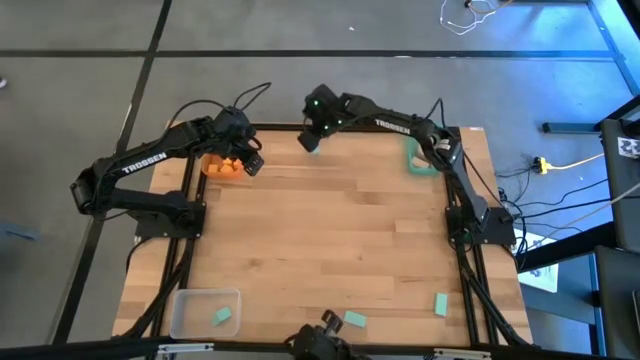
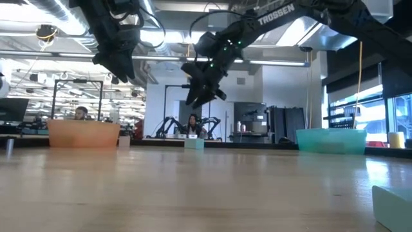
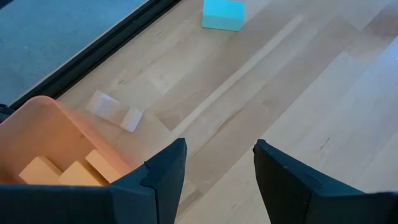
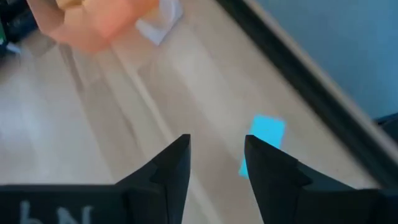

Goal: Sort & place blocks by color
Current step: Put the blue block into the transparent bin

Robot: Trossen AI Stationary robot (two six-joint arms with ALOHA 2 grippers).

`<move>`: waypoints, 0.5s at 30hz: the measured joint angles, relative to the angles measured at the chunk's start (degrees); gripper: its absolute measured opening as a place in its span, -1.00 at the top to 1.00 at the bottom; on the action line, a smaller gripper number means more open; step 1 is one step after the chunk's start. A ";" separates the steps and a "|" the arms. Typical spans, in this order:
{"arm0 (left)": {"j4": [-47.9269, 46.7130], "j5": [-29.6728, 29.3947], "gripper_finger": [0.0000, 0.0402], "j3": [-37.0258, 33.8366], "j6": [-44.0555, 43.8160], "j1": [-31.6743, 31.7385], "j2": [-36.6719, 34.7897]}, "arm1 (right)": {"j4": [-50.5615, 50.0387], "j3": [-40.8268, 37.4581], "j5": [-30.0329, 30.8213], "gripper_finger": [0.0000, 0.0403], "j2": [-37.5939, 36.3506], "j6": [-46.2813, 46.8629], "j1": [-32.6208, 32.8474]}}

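My right gripper (image 1: 309, 138) hangs open above a teal block (image 1: 311, 147) that lies flat on the table near its far edge. In the right wrist view the block (image 4: 266, 138) shows just beyond my open fingers (image 4: 216, 142), and in the low view (image 2: 194, 144) it lies well below the gripper (image 2: 196, 98). My left gripper (image 1: 250, 163) is open and empty beside the orange bin (image 1: 218, 166), which holds orange blocks (image 3: 62, 171). The same teal block shows farther off in the left wrist view (image 3: 222, 14).
A teal bin (image 1: 420, 160) stands at the far right. A clear bin (image 1: 190, 312) at the near left holds a teal block (image 1: 222, 316). Two more teal blocks (image 1: 355, 320) (image 1: 440, 303) lie near the front edge. People sit in the room behind.
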 joint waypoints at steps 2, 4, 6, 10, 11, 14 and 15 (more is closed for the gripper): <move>0.00 0.00 0.11 0.02 0.00 0.02 0.00 | 0.60 0.60 -0.04 0.25 -0.01 -0.39 -0.69; 0.00 0.00 0.11 0.01 0.00 0.00 0.00 | 1.11 0.63 -0.04 0.25 -0.02 -1.21 -1.36; 0.00 0.00 0.11 -0.01 0.00 0.00 0.00 | 1.02 0.63 -0.06 0.25 0.20 -1.73 -1.97; 0.00 -0.02 0.11 0.00 0.00 0.01 0.00 | 1.26 0.63 -1.88 0.25 1.21 -1.74 -2.95; 0.00 -0.02 0.11 0.00 0.00 0.00 0.00 | 1.44 0.62 -2.69 0.25 1.47 -1.72 -3.18; 0.00 -0.04 0.11 0.00 -0.02 0.01 0.00 | 1.87 0.52 -4.52 0.25 2.32 -1.60 -3.51; 0.00 -0.02 0.11 -0.01 -0.01 0.00 0.00 | 1.40 0.52 -4.59 0.25 2.39 -1.31 -3.51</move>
